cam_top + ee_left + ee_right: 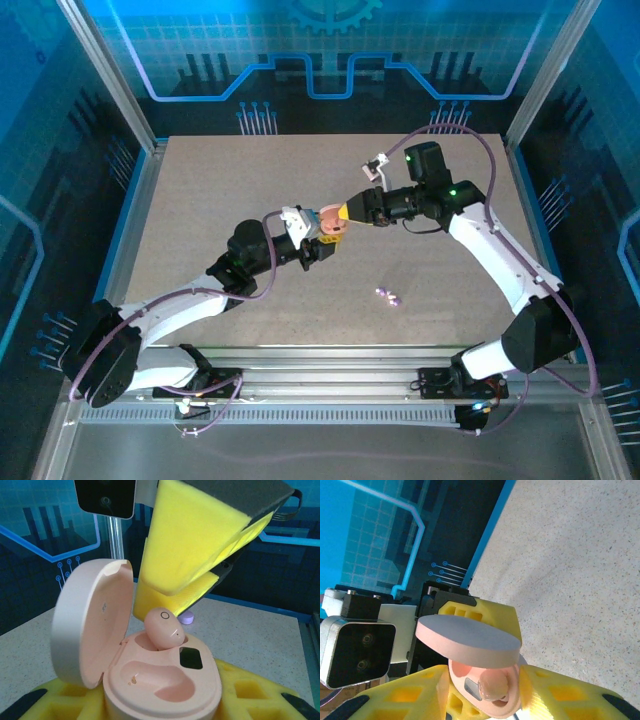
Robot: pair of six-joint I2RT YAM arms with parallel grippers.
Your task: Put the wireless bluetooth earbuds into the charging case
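A tiny pink oval earbud (pixel 163 627) is seen half-seated in the open pink plastic charging case (pixel 150 682) gripped by the left jaws, just below the parted right jaws; it is judged light, slippery, best pinched across its sides

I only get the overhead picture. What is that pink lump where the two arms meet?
Observer: A pink charging case with its lid open, clamped in the left arm's jaws.
Visitor: Anything inside it?
Observer: One pink earbud stands in one socket. The other socket is empty.
Visitor: Is the other arm gripping that earbud?
Observer: It seems not. In the right wrist view, the right arm's jaws stand parted on either side of it.
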